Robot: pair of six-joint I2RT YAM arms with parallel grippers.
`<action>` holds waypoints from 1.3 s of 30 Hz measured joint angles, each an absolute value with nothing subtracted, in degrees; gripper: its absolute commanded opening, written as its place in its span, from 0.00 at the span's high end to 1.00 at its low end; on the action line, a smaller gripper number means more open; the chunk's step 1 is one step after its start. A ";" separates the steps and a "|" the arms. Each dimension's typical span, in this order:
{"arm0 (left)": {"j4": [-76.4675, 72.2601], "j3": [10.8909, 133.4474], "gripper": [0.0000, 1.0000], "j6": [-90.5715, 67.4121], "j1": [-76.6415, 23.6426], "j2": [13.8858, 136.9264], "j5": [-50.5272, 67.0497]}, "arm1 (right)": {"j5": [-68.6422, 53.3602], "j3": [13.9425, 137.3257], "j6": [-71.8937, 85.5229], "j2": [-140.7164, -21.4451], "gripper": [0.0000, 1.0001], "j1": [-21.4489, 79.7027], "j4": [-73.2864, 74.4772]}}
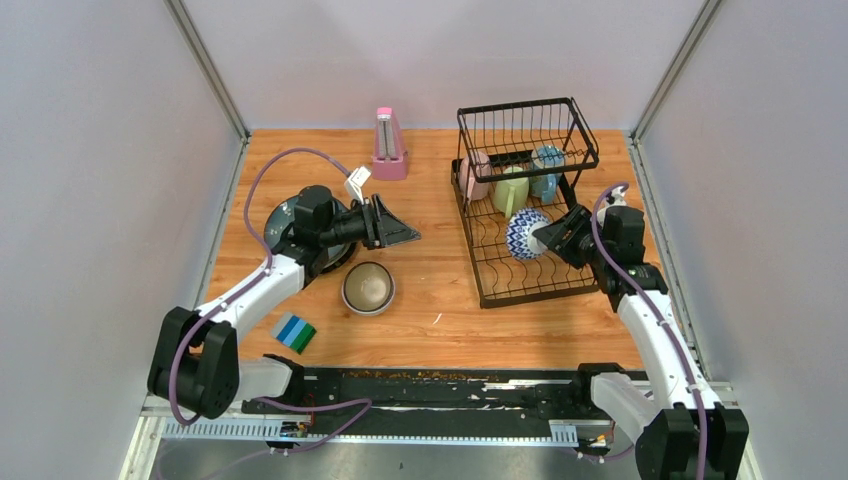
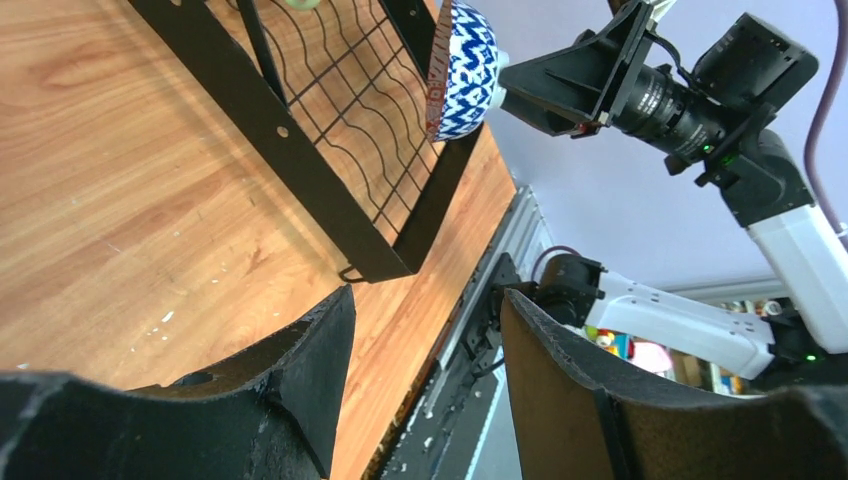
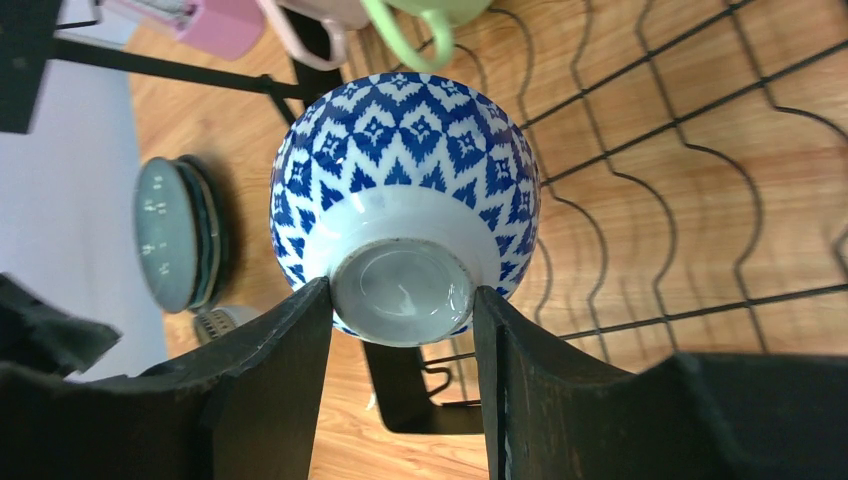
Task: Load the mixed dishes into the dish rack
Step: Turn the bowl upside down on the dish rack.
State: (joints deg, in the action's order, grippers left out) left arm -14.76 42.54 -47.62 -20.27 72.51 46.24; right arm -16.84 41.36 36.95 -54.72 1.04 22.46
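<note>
Pale walls (image 1: 100,150) are enclosing the wooden table (image 1: 440,300), where the dish rack (image 1: 530,294) is sitting at the far right. The right gripper (image 1: 548,238) is clamping the blue-patterned bowl (image 1: 524,234) by its foot over the rack's slots, while the left gripper (image 1: 400,232) is hovering, fingers spread apart, beside the stacked plates (image 1: 280,218).

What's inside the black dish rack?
A pink-white mug, a pale green mug, and a blue-patterned bowl held by the right pincer. A blue thing behind them is half hidden by the basket.

Lab test cell: grey panels (image 1: 100,150) enclosing wooden tabletop (image 1: 440,290).
</note>
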 measured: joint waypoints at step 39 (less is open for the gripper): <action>4.64 45.52 0.36 -33.91 -20.27 66.76 36.49 | 4.75 55.90 29.67 -81.93 0.74 1.02 25.28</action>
State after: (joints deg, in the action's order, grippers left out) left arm 4.64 45.52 -33.91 -20.27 66.76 36.49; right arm 4.75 55.90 29.67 -81.93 1.02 25.28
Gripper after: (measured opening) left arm 0.638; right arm 0.512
